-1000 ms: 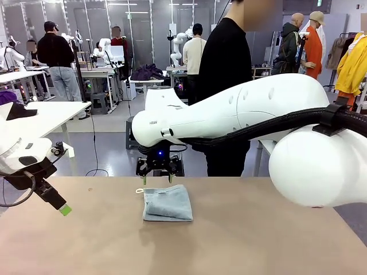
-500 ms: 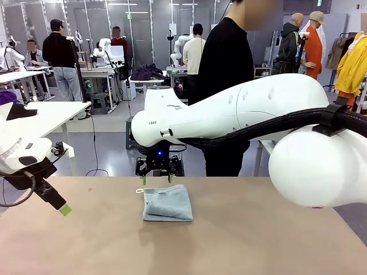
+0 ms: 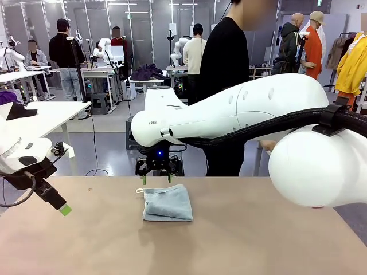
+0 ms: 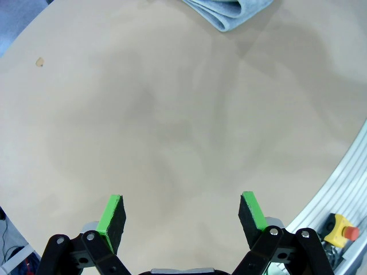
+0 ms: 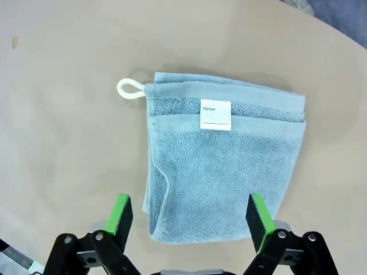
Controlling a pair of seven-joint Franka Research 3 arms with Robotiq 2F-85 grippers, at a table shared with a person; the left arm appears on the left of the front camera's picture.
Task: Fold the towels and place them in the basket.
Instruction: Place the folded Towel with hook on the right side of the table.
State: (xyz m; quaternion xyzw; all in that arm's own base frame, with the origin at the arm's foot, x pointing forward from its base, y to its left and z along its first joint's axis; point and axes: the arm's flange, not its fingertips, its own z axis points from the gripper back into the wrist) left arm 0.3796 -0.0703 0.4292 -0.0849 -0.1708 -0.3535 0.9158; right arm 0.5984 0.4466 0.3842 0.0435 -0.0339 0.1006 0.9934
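the right arm reaches in from the right and across the middle of the table (image 3: 258,240), its long white link lying almost level. its wrist is turned straight down at the far edge. the right gripper (image 3: 156,179) hangs there with its green pads spread wide, tips pointing at the folded blue-grey towel (image 3: 168,203). whether they touch the cloth i cannot tell.

in the right wrist view the near end of the towel lies between the parted fingers (image 5: 121,213). the towel's white label (image 5: 215,114) faces up and the white corner loop (image 5: 129,89) rests on the table.

the left gripper (image 3: 63,208) hovers low at the table's left edge, tilted down and inward, jaws wide apart and empty, well apart from the towel.
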